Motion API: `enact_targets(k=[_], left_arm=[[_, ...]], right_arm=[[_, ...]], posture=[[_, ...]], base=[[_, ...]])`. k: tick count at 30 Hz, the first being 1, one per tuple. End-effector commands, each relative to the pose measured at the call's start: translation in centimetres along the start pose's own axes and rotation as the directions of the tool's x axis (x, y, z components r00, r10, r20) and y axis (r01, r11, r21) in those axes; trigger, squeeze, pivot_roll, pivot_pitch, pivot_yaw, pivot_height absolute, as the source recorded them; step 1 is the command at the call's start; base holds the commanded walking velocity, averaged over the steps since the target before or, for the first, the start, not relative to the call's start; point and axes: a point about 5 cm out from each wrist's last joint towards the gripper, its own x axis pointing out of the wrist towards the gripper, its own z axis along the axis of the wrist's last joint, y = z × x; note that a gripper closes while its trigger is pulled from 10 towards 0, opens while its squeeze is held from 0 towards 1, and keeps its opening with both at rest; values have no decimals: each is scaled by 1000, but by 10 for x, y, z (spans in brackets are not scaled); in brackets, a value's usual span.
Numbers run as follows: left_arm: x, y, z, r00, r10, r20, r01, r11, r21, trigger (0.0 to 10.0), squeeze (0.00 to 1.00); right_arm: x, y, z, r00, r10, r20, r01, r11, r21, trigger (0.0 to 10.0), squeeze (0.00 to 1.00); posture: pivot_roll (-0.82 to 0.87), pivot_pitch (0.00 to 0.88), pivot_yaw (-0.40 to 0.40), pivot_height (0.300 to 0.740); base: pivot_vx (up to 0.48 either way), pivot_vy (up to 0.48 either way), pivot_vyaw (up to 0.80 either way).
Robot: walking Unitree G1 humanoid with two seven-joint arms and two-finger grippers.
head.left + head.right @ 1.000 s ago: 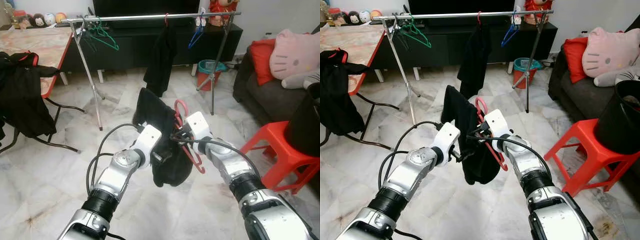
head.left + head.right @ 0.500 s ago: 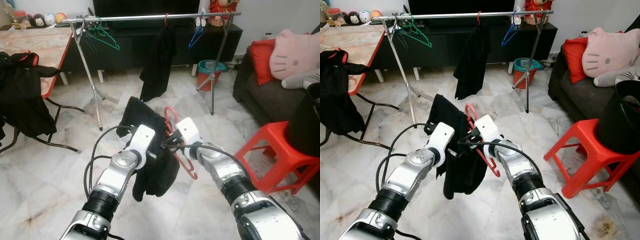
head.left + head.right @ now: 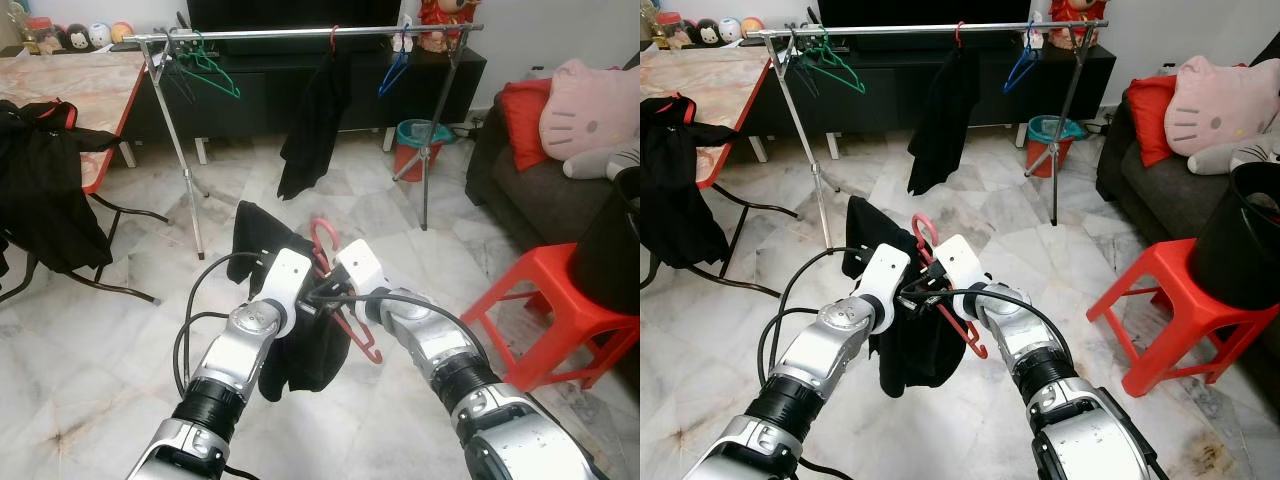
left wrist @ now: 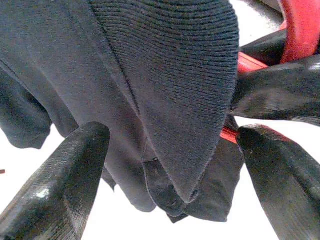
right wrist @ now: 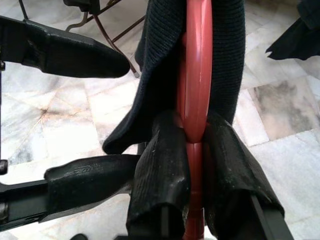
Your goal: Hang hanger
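the left gripper [image 4: 170, 165] spreads wide around the black garment [image 3: 300, 340] draped on the red hanger [image 3: 345, 300]; the right gripper [image 5: 195, 145] pinches that hanger, in front of the clothes rail [image 3: 300, 33].

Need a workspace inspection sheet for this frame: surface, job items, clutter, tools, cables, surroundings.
Surface: marble tile floor, bare around the robot.
Job's things: red hanger with a black garment draped on it, held in front of the robot, short of the clothes rail. On the rail: a green hanger, a hung black garment, a blue hanger.
Clutter: black clothes draped over the table edge at left.
Grippers: right tool shut on the red hanger; left tool open around the garment.
Cables: black loops along the left arm, free of the garment.
Surroundings: red stool, sofa with plush cushion, teal bin.
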Motion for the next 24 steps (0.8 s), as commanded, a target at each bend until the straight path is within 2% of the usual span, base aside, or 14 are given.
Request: enact_targets(k=[1,4,5,6,7,8,9,10,24], left_arm=[[2,0,4,1000,12,-1,-12,1000,8,10000,0],[2,0,4,1000,19,-1,-19,1000,8,10000,0],[2,2,5,999,37,4,-37,999,8,9490,0],[2,2,5,999,37,4,-37,999,8,9490,0],[2,2,5,999,42,5,-42,999,9,3176,0],[2,2,5,999,42,5,-42,999,9,3176,0],[3,2,5,999,43,5,-43,999,9,941,0],[3,2,4,999,45,4,-45,999,9,0,0],[3,2,5,998,54,10,-54,998,8,0,0]], right_arm=[[1,0,17,999,13,51,-12,1000,-28,0,0],[1,1,17,999,17,51,-16,999,-29,0,0],[2,3,17,998,34,51,-33,999,-33,0,0],[2,3,17,998,34,51,-33,999,-33,0,0],[2,4,17,998,38,51,-36,999,-32,0,0],[2,4,17,998,38,51,-36,999,-32,0,0],[2,4,17,998,41,52,-40,999,-31,0,0],[2,5,18,997,50,53,-48,998,-32,0,0],[2,9,19,995,79,56,-76,996,-39,0,0]], posture=[[-74,0,-72,732],[-74,0,-72,732],[-76,0,-71,732],[-76,0,-71,732],[-76,0,-71,732],[-76,0,-71,732],[-76,0,-71,732],[-76,0,-71,732],[-78,0,-73,732]], base=[[0,0,0],[0,0,0],[0,0,0],[0,0,0],[0,0,0],[0,0,0],[0,0,0],[0,0,0],[0,0,0]])
